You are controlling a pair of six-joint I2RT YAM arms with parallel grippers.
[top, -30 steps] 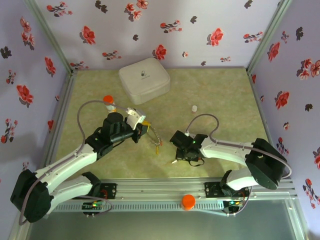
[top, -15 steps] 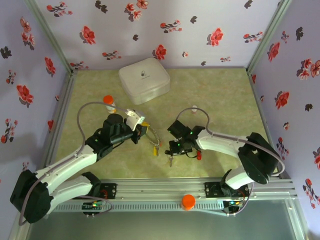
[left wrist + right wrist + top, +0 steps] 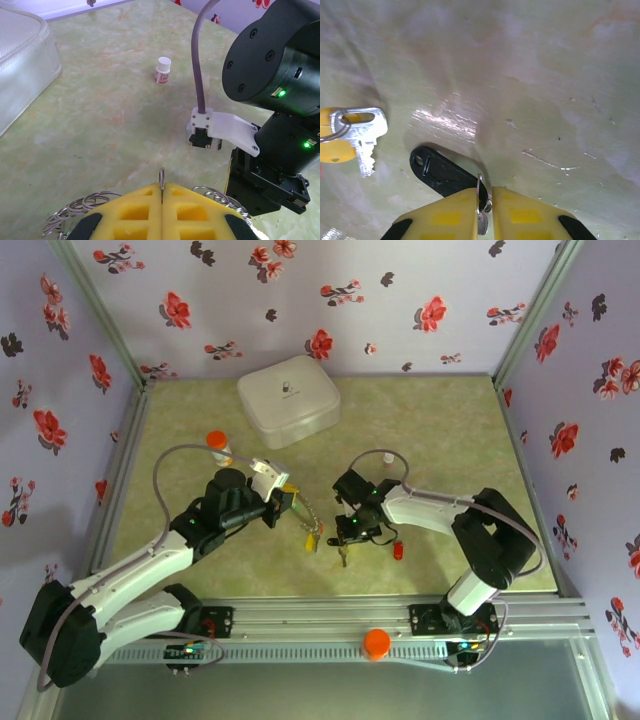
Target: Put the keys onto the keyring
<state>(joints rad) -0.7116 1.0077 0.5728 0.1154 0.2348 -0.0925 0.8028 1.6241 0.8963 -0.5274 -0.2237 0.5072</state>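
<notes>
Black key [image 3: 437, 170] loose in nearly closed right gripper [image 3: 485, 197]

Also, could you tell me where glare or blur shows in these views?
Right wrist: a bright glare patch on the table near the silver key, far surface soft. Left wrist: the yellow pads slightly blurred, the small bottle fairly sharp. Top external: even light, keys small but visible.
</notes>
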